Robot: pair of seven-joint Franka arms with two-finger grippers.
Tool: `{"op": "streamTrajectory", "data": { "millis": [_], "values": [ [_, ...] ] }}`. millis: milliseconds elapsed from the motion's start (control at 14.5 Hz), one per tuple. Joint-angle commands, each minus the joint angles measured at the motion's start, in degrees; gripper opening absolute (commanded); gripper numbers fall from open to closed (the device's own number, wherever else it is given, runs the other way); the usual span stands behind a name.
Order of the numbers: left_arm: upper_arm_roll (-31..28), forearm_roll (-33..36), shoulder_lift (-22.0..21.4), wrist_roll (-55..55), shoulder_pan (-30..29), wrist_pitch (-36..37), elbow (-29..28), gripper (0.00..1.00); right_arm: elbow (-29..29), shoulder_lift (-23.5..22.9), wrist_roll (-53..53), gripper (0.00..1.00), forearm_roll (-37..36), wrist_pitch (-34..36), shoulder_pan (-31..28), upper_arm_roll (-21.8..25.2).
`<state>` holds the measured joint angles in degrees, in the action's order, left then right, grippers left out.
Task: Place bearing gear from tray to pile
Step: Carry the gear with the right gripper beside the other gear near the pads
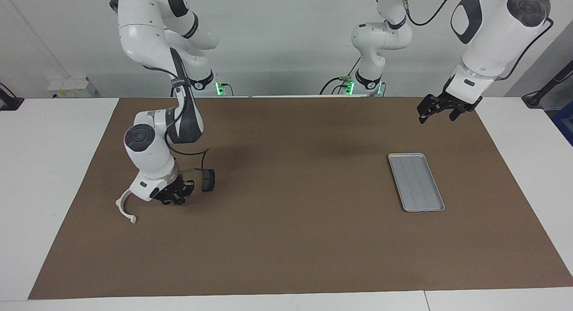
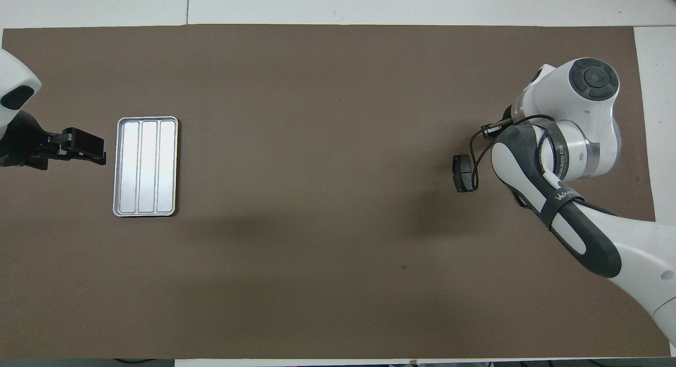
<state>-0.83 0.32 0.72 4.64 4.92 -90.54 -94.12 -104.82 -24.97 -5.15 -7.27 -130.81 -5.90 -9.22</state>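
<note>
The silver tray [image 1: 416,182] [image 2: 145,166] lies toward the left arm's end of the mat, and nothing lies in it. My left gripper [image 1: 436,110] [image 2: 84,148] hangs open in the air beside the tray and waits. At the right arm's end lies the pile: a white curved bracket [image 1: 121,204] and a dark pad [image 1: 208,180] [image 2: 463,172]. My right gripper [image 1: 174,199] is low over the mat between these two, shut on the bearing gear, which its dark fingers hide. The right arm's wrist covers that gripper from overhead.
A brown mat [image 1: 286,248] covers most of the white table [image 1: 53,168]. A black cable loop [image 1: 199,161] hangs from the right wrist close to the dark pad. A small white box [image 1: 71,86] stands at the table's edge by the right arm's base.
</note>
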Motion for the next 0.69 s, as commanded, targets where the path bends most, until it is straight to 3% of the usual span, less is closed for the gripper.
{"op": "streamTrajectory", "data": {
  "millis": [0,620],
  "values": [
    [-0.05,0.03,-0.37,-0.07,-0.09,0.45,0.16,1.00,-3.37,1.24,0.84,0.00,1.03,-2.87,-0.16,-0.27],
    [-0.05,0.03,-0.37,-0.07,-0.09,0.45,0.16,1.00,-5.92,1.68,3.12,0.00,1.12,-3.66,0.81,-0.27]
  ]
}}
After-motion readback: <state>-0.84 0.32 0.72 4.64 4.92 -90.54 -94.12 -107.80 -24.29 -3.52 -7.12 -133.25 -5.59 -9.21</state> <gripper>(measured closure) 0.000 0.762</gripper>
